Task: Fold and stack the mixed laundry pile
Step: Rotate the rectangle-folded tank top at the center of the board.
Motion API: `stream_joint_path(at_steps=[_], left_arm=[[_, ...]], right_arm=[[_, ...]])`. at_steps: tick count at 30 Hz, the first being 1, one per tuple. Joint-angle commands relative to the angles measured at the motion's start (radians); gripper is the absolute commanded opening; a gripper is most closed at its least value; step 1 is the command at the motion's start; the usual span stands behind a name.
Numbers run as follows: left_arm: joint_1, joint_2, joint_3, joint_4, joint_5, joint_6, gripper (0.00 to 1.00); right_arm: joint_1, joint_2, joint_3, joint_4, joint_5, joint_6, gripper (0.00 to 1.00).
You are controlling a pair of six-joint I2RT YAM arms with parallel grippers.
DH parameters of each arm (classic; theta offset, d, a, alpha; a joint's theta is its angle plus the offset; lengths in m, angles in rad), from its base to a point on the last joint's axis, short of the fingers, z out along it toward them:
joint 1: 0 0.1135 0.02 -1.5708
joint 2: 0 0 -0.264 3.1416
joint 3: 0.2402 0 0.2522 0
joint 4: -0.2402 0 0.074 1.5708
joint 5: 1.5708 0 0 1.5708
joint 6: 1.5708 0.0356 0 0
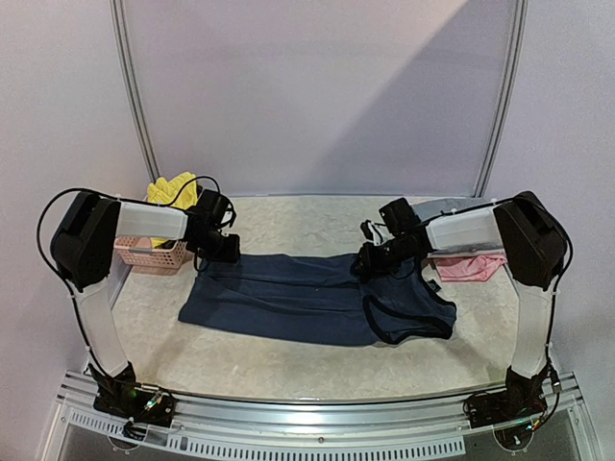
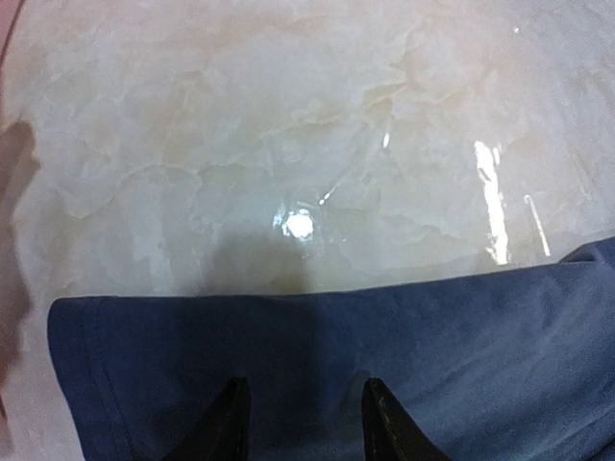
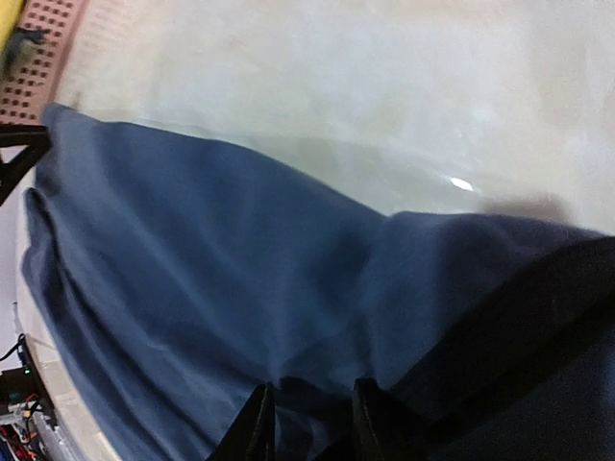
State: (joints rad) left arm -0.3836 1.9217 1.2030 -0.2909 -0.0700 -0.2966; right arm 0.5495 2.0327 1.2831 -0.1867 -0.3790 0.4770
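Note:
The navy blue top (image 1: 307, 298) lies spread flat across the middle of the table, neckline and armholes to the right. My left gripper (image 1: 219, 252) hovers over its far left corner. In the left wrist view, that gripper (image 2: 303, 423) is open, with flat cloth (image 2: 461, 346) beneath. My right gripper (image 1: 370, 261) is at the top's far edge near the shoulder. In the right wrist view, it (image 3: 309, 423) is closing on a raised fold of the cloth (image 3: 192, 250). A bright yellow garment (image 1: 173, 189) lies in the basket. A pink piece (image 1: 471, 266) lies at the right. A folded grey piece lies behind my right arm.
The pink lattice basket (image 1: 152, 254) stands at the far left under my left arm, and it also shows in the right wrist view (image 3: 48, 48). Bare marble table (image 1: 288, 216) lies beyond the top. Flat pale walls close the back.

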Motion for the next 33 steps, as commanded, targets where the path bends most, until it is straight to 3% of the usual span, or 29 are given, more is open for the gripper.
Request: stream_joint_path(at_steps=[1, 6, 12, 22, 27, 33], left_arm=[[-0.003, 0.055, 0.038, -0.035, -0.006, 0.005, 0.40], [-0.002, 0.050, 0.000, -0.080, -0.085, -0.044, 0.39], [0.005, -0.035, -0.139, -0.131, -0.175, -0.108, 0.39], [-0.037, -0.252, -0.431, -0.071, -0.114, -0.234, 0.38], [-0.114, -0.329, -0.571, 0.021, 0.001, -0.333, 0.36], [-0.299, -0.414, -0.628, 0.030, 0.001, -0.460, 0.35]], right_arm=[[0.005, 0.039, -0.013, -0.020, 0.083, 0.030, 0.27], [0.006, 0.078, 0.012, -0.058, 0.108, 0.031, 0.25], [-0.011, 0.214, 0.180, -0.153, 0.072, 0.001, 0.25], [-0.023, 0.470, 0.656, -0.369, -0.060, -0.044, 0.25], [-0.023, 0.617, 0.893, -0.467, -0.102, -0.046, 0.25], [-0.030, 0.687, 1.053, -0.477, -0.140, -0.017, 0.26]])
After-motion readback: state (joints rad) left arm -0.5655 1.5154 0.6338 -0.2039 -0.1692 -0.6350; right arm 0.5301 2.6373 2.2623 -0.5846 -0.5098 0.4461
